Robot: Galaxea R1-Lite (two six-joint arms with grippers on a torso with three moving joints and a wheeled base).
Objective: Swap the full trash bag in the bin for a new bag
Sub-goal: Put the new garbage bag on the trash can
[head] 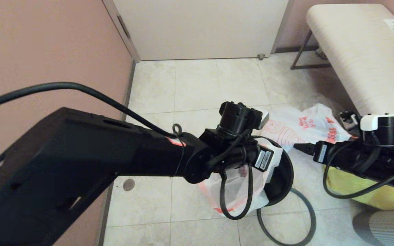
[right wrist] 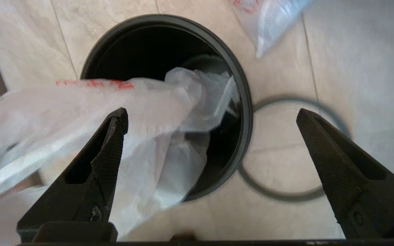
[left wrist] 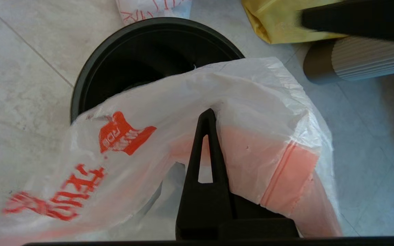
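Observation:
The black bin [head: 283,177] stands on the tiled floor, and its inside looks dark. Its grey hoop [head: 311,212] lies flat on the floor beside it [right wrist: 286,197]. My left gripper [left wrist: 208,113] hangs over the bin's edge, shut on a thin white plastic bag with red print [left wrist: 121,136]. The bag drapes over one finger and hides the other. Part of the bag hangs into the bin [right wrist: 197,102]. My right gripper [right wrist: 212,115] hovers above the bin rim [right wrist: 246,112], open and holding nothing.
A second white bag with red print [head: 303,126] lies crumpled on the floor beyond the bin. A yellow bag [head: 354,188] and a ribbed grey object [head: 385,227] sit to the right. A padded bench [head: 354,44] stands at the back right, with a wall on the left.

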